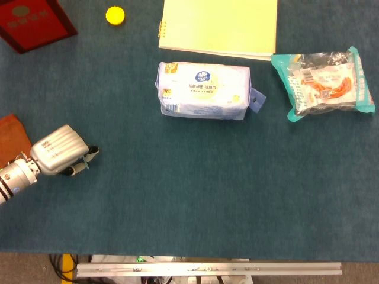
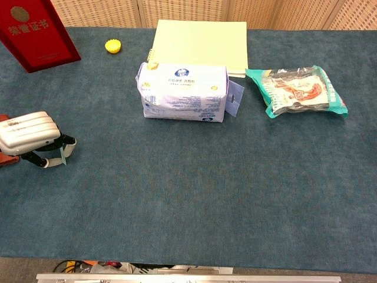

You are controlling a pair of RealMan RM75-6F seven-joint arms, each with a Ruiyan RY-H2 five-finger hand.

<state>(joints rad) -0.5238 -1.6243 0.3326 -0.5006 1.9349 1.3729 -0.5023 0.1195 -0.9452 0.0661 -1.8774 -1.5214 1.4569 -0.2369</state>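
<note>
The left hand (image 1: 59,157) sits low over the blue table (image 1: 195,195) near its left edge, the silver back of the hand turned up and its fingers (image 1: 89,155) curled under toward the cloth. A thin pale-blue strip shows between the fingertips. The fingers are drawn partly in, but whether the hand holds this strip is not plain enough to tell. The right hand is in neither view.

The nearest thing is a rust-brown flat object (image 1: 13,133) at the table edge, lying at about ten o'clock from the hand in the head view, just beside the wrist and partly under it in the chest view (image 2: 7,160). The fingers point the other way, toward three o'clock.

The tissue pack (image 1: 204,90) lies well apart at about two o'clock, its long axis running nine to three. Beyond it, at twelve o'clock of the pack, lies the yellow notebook (image 1: 219,26); the snack bag (image 1: 323,83) lies at its three o'clock. The yellow cap (image 1: 115,15) and the red booklet (image 1: 32,22) lie far off at about twelve o'clock of the hand. Only the left arm is near any of these.
</note>
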